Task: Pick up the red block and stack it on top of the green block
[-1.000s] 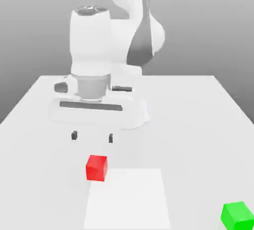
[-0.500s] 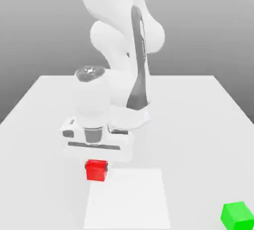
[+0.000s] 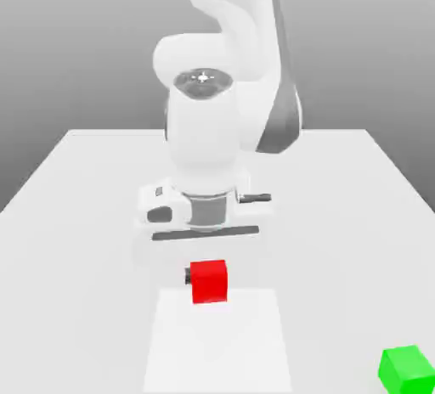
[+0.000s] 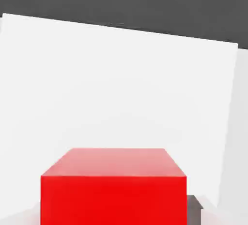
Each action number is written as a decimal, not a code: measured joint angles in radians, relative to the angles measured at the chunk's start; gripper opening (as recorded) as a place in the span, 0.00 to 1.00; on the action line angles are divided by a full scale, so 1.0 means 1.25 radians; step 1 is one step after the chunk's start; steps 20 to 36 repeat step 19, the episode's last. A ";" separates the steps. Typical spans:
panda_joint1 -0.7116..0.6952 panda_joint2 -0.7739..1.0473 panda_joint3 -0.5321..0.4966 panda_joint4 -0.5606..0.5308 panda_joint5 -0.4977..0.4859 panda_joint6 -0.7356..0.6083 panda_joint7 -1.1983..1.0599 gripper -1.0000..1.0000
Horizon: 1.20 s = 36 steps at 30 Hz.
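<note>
Red block [image 3: 209, 281] is pinched by gripper [image 3: 208, 279] & held off table; stacking on green block [image 3: 408, 368] not yet done.

— How's my light?
— Bright, even and soft on the white table [image 3: 76, 180]; I see faint shadows, no glare.
— Focus?
— The red block [image 4: 114, 190] looks crisp up close, its top face slightly washed.
</note>
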 joint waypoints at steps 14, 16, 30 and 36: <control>0.195 0.263 0.128 0.330 -0.106 -0.075 -0.034 0.00; 0.201 0.286 0.121 0.333 -0.115 -0.055 -0.028 1.00; 0.201 0.286 0.121 0.333 -0.115 -0.055 -0.028 1.00; 0.201 0.286 0.121 0.333 -0.115 -0.055 -0.028 1.00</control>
